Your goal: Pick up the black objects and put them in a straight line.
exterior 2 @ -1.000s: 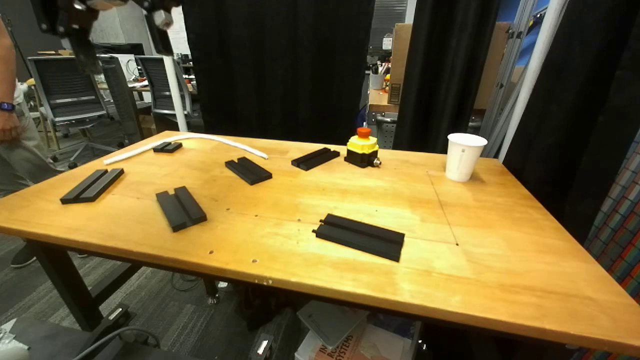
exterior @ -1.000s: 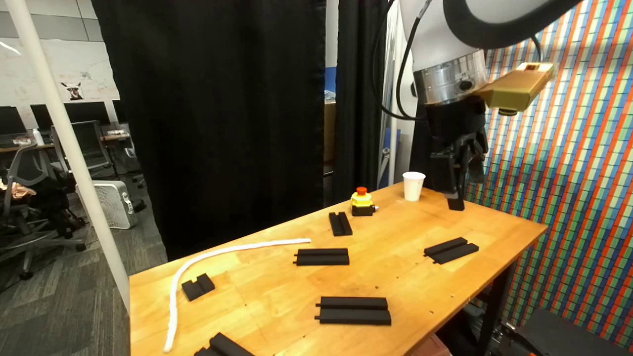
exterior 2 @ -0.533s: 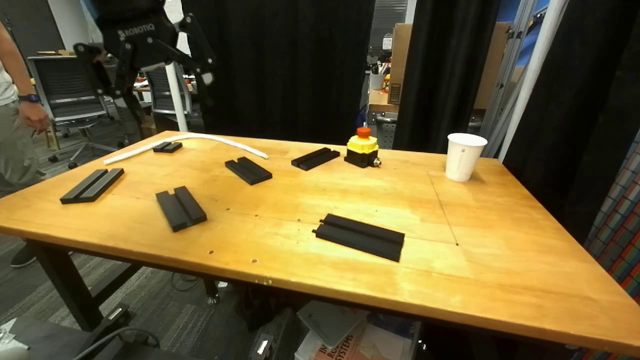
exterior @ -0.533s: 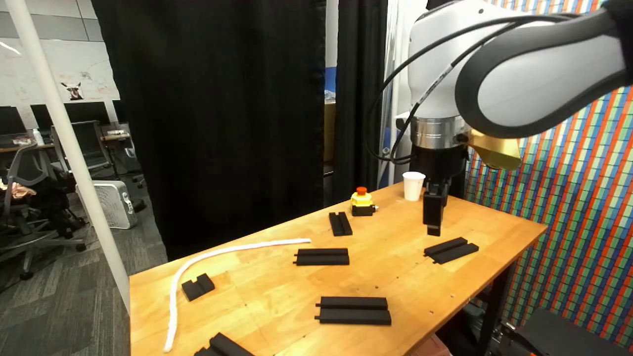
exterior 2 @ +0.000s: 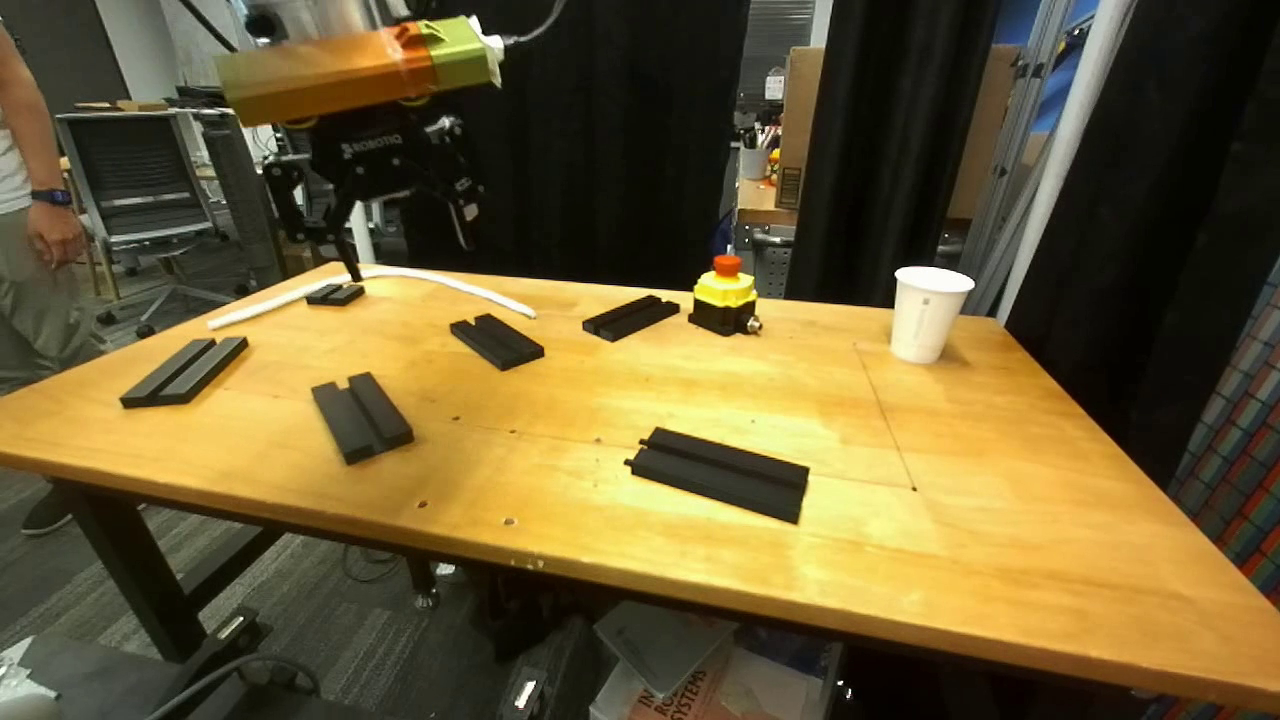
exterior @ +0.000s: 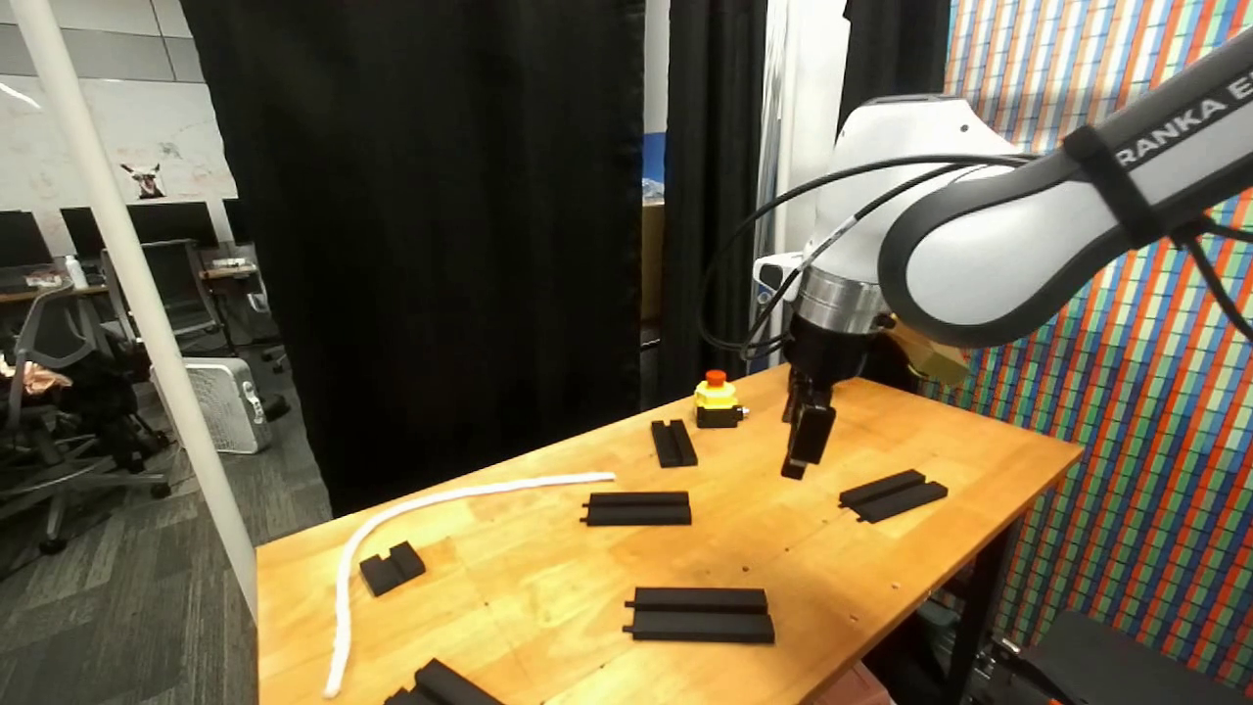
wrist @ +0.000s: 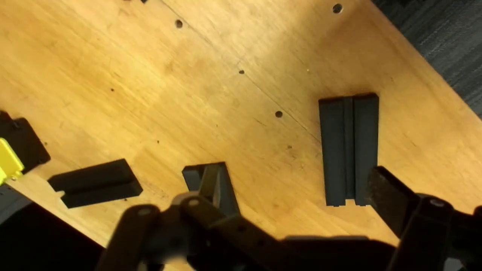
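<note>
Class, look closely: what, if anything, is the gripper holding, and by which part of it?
Nothing is held: the gripper hangs open above the table, its fingers wide apart.

A: Backdrop?
B: Black curtains; multicoloured gridded wall alongside.
A: Floor?
B: Grey patterned carpet. White box fan standing on it; office chairs about, whiteboard behind.
A: Light?
B: Bright; pale glare on the wooden tabletop.

Black fingers, downward and wide apart
</note>
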You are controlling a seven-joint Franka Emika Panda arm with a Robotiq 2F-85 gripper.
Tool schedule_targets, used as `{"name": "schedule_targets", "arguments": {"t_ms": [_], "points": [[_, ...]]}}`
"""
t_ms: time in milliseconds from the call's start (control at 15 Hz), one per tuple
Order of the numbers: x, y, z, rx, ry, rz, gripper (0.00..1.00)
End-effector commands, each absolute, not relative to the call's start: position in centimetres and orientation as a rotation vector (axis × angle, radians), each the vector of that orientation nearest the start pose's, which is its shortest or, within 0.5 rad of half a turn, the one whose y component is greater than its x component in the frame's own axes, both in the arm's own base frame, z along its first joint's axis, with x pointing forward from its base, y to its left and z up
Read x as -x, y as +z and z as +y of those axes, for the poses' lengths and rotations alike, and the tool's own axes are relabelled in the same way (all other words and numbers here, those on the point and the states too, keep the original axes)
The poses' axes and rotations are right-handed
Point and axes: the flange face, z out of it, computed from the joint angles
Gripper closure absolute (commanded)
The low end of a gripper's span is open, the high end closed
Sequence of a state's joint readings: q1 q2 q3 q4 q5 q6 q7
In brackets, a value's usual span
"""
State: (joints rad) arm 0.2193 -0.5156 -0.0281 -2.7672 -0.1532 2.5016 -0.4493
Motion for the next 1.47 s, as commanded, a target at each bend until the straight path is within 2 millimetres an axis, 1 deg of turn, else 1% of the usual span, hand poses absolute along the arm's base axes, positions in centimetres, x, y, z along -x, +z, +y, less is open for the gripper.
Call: {"name": "schedule_targets", "arguments": {"t_ms": [0,133,267,333,533,667,1000,1400], "points": [[-39.3,35.3,7.3,2.830,-0.399,-1.340,0.00],[-39.8,33.3,8.2,2.718,-0.332,-1.414,0.00],[-39.7,31.5,9.5,2.594,-0.252,-1.487,0.00],[-39.6,30.9,10.0,2.540,-0.221,-1.517,0.00],[-40.1,28.8,11.3,2.473,-0.118,-1.545,0.00],[-40.7,27.7,12.0,2.462,-0.063,-1.546,0.00],[-42.8,25.4,13.4,2.526,0.017,-1.491,0.00],[-44.7,24.1,13.7,2.612,0.032,-1.369,0.00]]}}
